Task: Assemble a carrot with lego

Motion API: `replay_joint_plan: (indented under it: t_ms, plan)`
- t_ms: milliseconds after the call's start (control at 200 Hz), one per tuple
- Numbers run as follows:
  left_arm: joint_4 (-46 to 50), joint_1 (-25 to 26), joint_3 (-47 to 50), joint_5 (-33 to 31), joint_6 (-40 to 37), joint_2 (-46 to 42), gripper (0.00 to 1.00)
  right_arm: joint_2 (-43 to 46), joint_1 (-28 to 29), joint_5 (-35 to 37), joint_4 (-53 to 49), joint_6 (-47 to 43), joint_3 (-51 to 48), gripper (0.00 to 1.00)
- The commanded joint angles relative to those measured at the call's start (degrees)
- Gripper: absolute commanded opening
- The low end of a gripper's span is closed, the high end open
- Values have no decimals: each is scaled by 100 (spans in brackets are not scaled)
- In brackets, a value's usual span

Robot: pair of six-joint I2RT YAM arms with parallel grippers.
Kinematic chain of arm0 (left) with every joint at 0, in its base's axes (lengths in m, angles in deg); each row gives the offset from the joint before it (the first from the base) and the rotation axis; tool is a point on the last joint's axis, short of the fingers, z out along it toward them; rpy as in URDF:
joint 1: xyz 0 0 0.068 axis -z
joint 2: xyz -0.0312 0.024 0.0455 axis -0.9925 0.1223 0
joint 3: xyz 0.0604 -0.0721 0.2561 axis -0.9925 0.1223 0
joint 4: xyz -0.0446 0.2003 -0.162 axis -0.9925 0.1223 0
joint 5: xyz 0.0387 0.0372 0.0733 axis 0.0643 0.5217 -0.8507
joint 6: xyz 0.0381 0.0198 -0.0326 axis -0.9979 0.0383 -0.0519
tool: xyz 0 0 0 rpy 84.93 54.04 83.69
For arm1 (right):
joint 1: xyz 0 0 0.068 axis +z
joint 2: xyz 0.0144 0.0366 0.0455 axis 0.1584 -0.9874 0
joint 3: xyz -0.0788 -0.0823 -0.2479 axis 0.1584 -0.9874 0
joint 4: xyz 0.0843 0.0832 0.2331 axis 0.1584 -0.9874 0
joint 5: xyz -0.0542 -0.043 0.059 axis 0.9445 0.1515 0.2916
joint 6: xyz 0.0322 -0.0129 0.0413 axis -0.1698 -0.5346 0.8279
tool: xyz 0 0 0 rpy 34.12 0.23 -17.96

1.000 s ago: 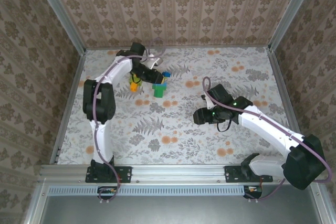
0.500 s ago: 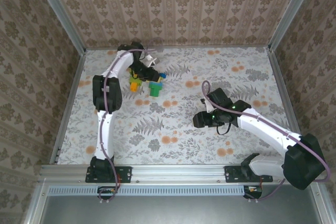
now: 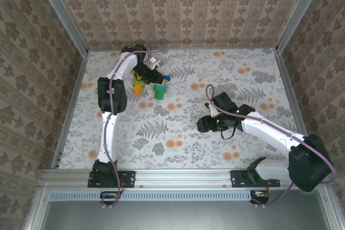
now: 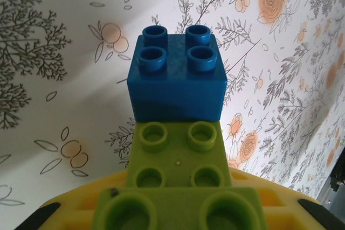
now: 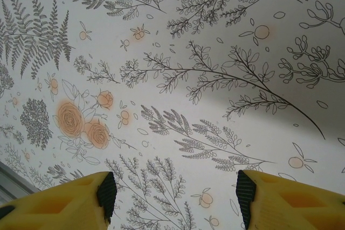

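A flowered cloth covers the table (image 3: 178,133), boxed in by papered walls (image 3: 178,4). The lego (image 3: 159,91) sits in a small cluster at the far left of the table: green and blue pieces, with an orange brick (image 3: 138,88) just to their left. In the left wrist view a light green brick (image 4: 178,154) has a blue brick (image 4: 177,74) joined at its far end, studs facing the camera. The left claw (image 3: 152,76) is closed tight on the light green brick, its yellow fingers (image 4: 64,216) hugging the near end. These pieces look light, stiff and smooth-sided, so they would likely slip if pinched on a corner. The flat side walls below the studs seem the best place to take hold, and a straight press onto the studs should seat one piece on another. The right claw (image 5: 175,192) hovers over bare cloth right of the middle, well apart from the bricks, about half open with nothing between its fingers.
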Motion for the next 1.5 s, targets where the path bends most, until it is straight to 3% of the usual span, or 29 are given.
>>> replay_joint_plan:
  t_ms: [0, 680, 835, 915, 945, 1120, 1235, 1305, 1495]
  plan:
    - [65, -20, -281, 363, 96, 150, 34, -39, 2, -134, 156, 19, -73, 63]
    - [-177, -73, -490, 356, 367, 357, 45, -106, 51, -139, 395, 140, -283, 63]
    - [-191, -82, -493, 326, 393, 220, 63, -117, 57, -122, 416, 147, -305, 63]
    - [-177, -112, -422, 292, 369, 79, 85, -118, 62, -61, 399, 146, -288, 63]
    - [-178, -125, -370, 266, 362, 3, 99, -114, 60, -33, 369, 138, -275, 63]
    - [-100, -259, 67, -23, 231, -460, 100, -67, 59, 110, 248, 129, -176, 65]
    - [-358, -335, 848, -440, 259, -1315, 100, 48, 59, 534, -48, 28, 7, 69]
    - [-693, -328, 1457, -802, 380, -2077, 100, 162, 52, 1019, -342, -100, 203, 76]
    - [-2652, -160, 3546, -833, 1032, -4992, 100, 438, -130, 2573, -365, -390, 658, 85]
